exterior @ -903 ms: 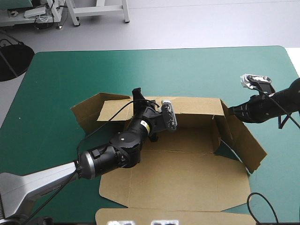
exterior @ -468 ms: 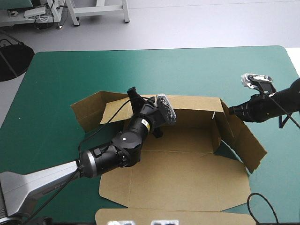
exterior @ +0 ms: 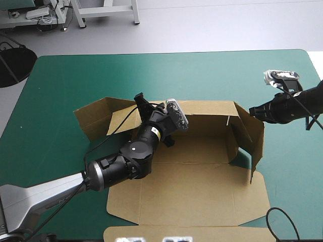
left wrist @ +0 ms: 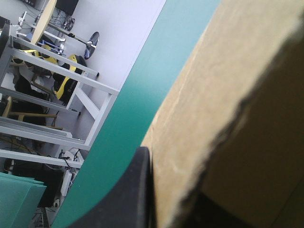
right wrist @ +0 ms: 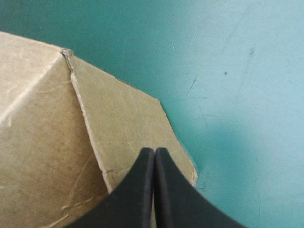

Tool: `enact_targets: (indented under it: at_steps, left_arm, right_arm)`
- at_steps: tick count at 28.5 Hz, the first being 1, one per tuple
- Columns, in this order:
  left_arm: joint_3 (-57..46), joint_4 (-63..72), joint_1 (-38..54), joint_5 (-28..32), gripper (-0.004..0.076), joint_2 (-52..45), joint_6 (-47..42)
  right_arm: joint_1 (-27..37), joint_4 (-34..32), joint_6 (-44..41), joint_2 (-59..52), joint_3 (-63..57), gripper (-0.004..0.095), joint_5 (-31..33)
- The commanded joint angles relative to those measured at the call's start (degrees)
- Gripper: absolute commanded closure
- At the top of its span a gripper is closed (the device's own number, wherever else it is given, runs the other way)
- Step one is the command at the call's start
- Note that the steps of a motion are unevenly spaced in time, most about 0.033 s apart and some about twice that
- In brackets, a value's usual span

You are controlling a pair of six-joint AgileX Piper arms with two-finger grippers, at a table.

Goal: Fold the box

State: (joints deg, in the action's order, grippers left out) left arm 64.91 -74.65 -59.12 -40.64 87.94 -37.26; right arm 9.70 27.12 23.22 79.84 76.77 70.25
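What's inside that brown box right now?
Nothing loose that I can see: just the bare board floor of the box and the left gripper reaching in, jaws clamped on the far wall. Its arm covers part of the floor.

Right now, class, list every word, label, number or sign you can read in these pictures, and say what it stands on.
None can be read.
Brown cardboard box: no print shows on it.
Small yellow-and-white sticker on the black left arm: too small to read.
Teal-green table cover: no markings.
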Motion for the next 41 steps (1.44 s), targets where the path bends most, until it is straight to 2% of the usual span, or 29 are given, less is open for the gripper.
enact_targets:
  at_steps: [1, 11, 16, 19, 22, 25, 26, 28, 30, 34, 36, 38, 41]
  left_arm:
    - [1.8, 1.3, 0.4, -1.6, 0.0733, -1.9, 2.4]
    - [-1.2, 10.7, 0.4, -1.8, 0.0733, -0.5, 18.5]
    - [-1.8, 12.1, 0.4, -2.0, 0.0733, 1.7, 19.0]
    - [-1.8, 12.1, 0.4, -1.4, 0.0733, 2.7, 18.5]
    - [-1.8, 12.1, 0.4, -0.6, 0.0733, 3.3, 18.5]
    - [-1.8, 11.8, 0.4, 0.8, 0.0733, 3.3, 18.5]
    - [-1.8, 11.7, 0.4, 0.9, 0.0733, 3.3, 18.5]
    - [-1.8, 11.6, 0.4, 0.9, 0.0733, 3.3, 18.5]
    - [-1.8, 11.5, 0.4, 0.9, 0.0733, 3.3, 18.5]
    - [-1.8, 11.4, 0.4, 0.9, 0.0733, 3.3, 18.4]
    - [-1.8, 11.2, 0.4, 0.9, 0.0733, 3.3, 18.4]
    - [-1.8, 11.2, 0.4, 0.8, 0.0733, 3.3, 18.4]
    - [-1.8, 11.2, 0.4, 0.8, 0.0733, 3.3, 18.4]
  right_arm:
    - [0.3, 2.2, 1.4, -1.2, -0.8, 0.0926, 0.0]
    - [0.3, 10.2, 8.6, -3.9, -13.3, 0.0926, -5.5]
    - [0.3, 13.1, 12.0, -7.4, -18.0, 0.0926, -10.3]
    - [0.3, 13.8, 14.9, -10.5, -22.7, 0.0926, -15.2]
    - [0.3, 16.4, 22.0, -13.2, -27.9, 0.0926, -22.0]
    - [0.3, 24.9, 31.5, -14.1, -31.4, 0.0926, -28.5]
    - [0.3, 27.2, 34.8, -14.1, -31.7, 0.0924, -28.4]
    - [0.1, 27.9, 38.7, -14.1, -31.6, 0.0908, -27.8]
    - [0.1, 25.6, 38.7, -14.1, -31.0, 0.0846, -26.9]
    - [0.1, 18.8, 38.0, -14.1, -30.3, 0.0597, -24.1]
    - [0.1, 16.9, 38.4, -14.1, -30.3, 0.0512, -22.1]
    - [0.1, 16.3, 41.9, -14.1, -30.3, 0.0461, -20.4]
    - [0.1, 18.0, 44.9, -14.1, -30.3, 0.0454, -19.3]
